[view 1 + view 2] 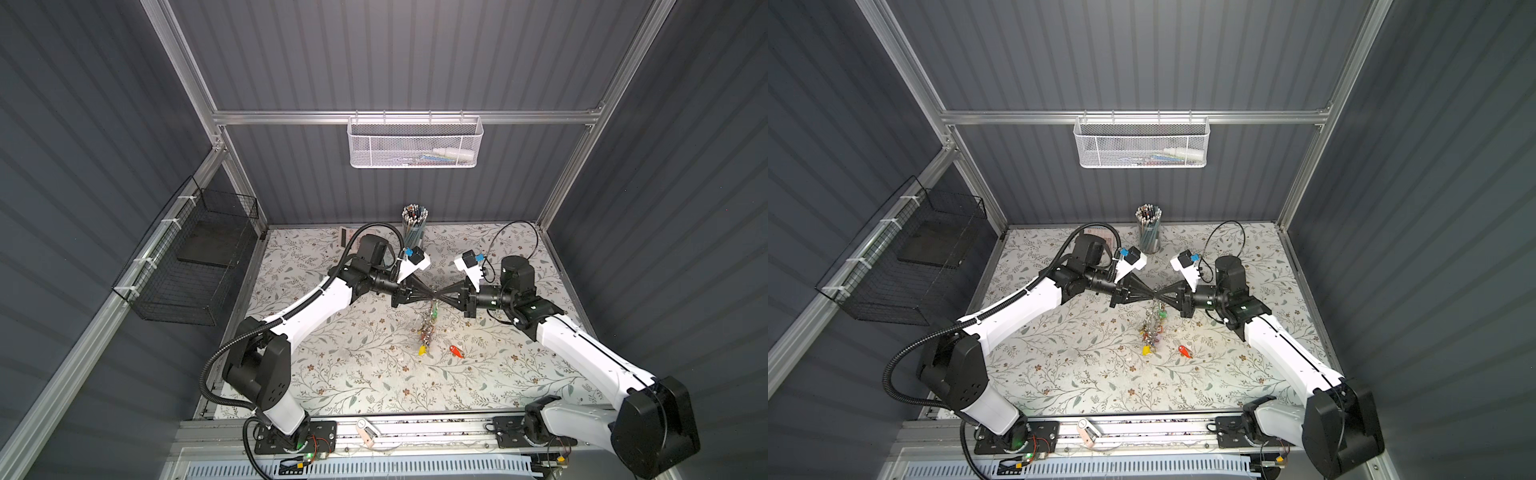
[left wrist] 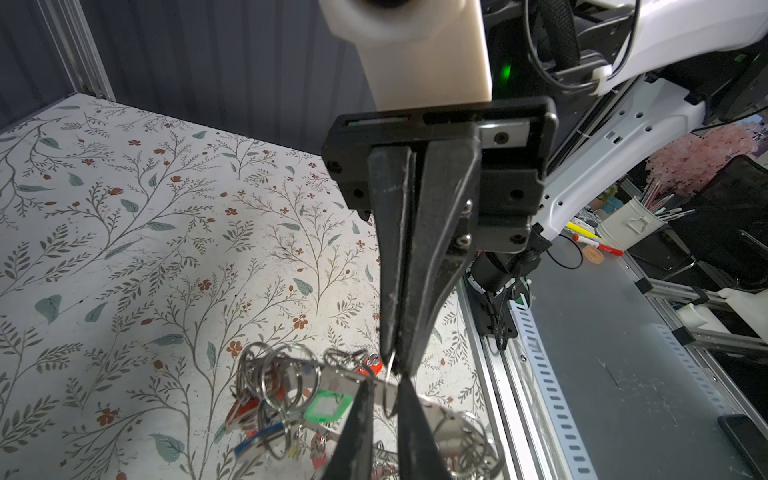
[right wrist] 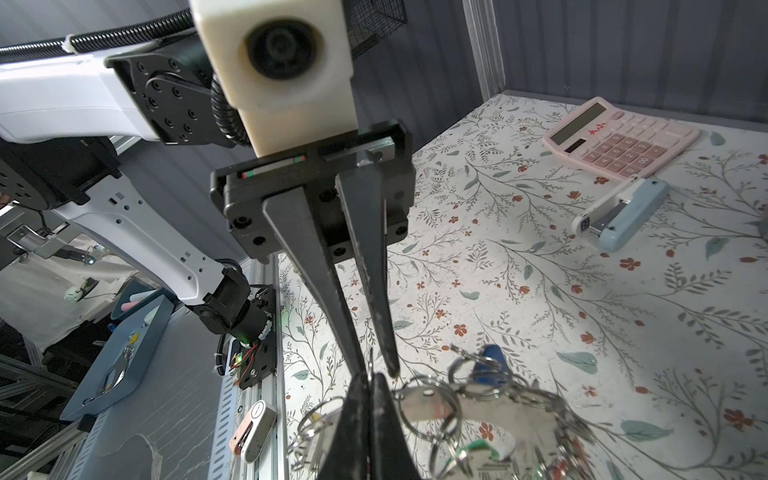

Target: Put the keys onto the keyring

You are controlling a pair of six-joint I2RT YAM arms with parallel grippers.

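Both grippers meet tip to tip in the air over the middle of the mat. The keyring (image 2: pixel 438 415) (image 3: pixel 423 400), a flat grey metal band, hangs just under them. Several keys with a green tag (image 2: pixel 328 409) and a blue tag (image 3: pixel 490 365) are strung on it. The bunch (image 1: pixel 428 328) trails down to a yellow tag (image 1: pixel 422 351) above the mat. My right gripper (image 3: pixel 370 380) (image 1: pixel 437 296) is shut on a thin split ring. My left gripper (image 2: pixel 387 386) (image 1: pixel 432 296) straddles that ring with a narrow gap. A red-orange key (image 1: pixel 456 351) lies loose.
A cup of pencils (image 1: pixel 414 226) stands at the back of the floral mat. A pink calculator (image 3: pixel 619 137) and a pale blue stapler (image 3: pixel 619 216) lie at the back left. A black wire basket (image 1: pixel 187 266) hangs on the left wall and a white mesh basket (image 1: pixel 415 141) on the back wall.
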